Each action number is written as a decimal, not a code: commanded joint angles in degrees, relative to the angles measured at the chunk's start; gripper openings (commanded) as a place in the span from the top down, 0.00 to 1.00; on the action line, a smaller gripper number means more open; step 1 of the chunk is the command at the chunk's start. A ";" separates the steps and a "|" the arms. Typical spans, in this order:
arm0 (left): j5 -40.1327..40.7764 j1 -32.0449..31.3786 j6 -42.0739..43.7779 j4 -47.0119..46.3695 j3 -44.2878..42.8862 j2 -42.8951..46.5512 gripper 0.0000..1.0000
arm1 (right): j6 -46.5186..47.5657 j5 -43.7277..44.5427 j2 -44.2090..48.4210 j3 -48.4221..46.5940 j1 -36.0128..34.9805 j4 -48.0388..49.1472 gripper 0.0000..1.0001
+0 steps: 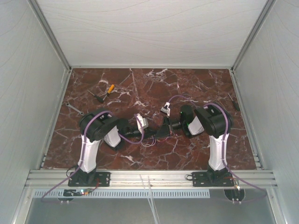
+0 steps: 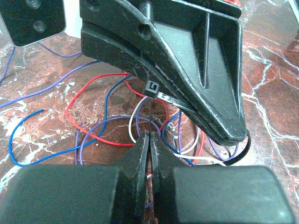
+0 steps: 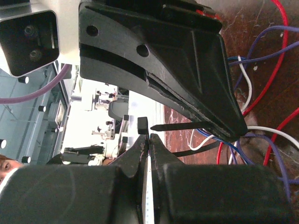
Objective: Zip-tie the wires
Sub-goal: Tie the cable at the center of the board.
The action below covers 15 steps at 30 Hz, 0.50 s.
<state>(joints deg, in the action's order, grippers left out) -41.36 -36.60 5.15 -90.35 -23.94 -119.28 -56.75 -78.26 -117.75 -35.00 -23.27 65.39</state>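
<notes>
The wires [image 1: 148, 143] lie as a loose tangle of red, blue, purple and white strands on the marble, under both grippers. They show in the left wrist view [image 2: 110, 122] and the right wrist view [image 3: 246, 91]. A black zip tie runs round some strands. My right gripper [image 3: 149, 137] is shut on the strap just below its square head [image 3: 143, 125]. My left gripper [image 2: 150, 135] is shut on the thin tail strap below the head [image 2: 150, 87]. The pointed tail tip [image 3: 161, 127] sits beside the head. In the top view, the left gripper [image 1: 154, 134] and right gripper [image 1: 167, 127] meet tip to tip.
An orange-handled tool [image 1: 110, 88] and a dark tool [image 1: 98, 97] lie at the far left of the table [image 1: 201, 154]. A small wrench [image 1: 74, 108] lies near the left wall. My right wrist camera [image 1: 164, 109] sits behind the grippers. Panel walls close in three sides.
</notes>
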 commanded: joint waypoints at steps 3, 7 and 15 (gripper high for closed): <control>-0.49 -0.58 1.82 -14.60 0.04 1.20 1.00 | -0.38 -0.49 -1.17 -1.15 0.24 2.54 1.00; -0.12 -0.58 1.85 -14.60 0.04 1.25 1.00 | -1.12 -0.35 -1.91 0.09 0.24 4.04 1.00; 0.14 -0.58 1.73 -14.60 0.04 1.25 1.00 | -3.36 -0.38 0.23 2.04 0.24 7.83 1.00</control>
<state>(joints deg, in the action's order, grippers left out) -40.77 -36.88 5.63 -90.35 -23.94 -119.28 -59.40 -78.26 -118.76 -33.61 -23.27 69.25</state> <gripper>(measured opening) 0.003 0.009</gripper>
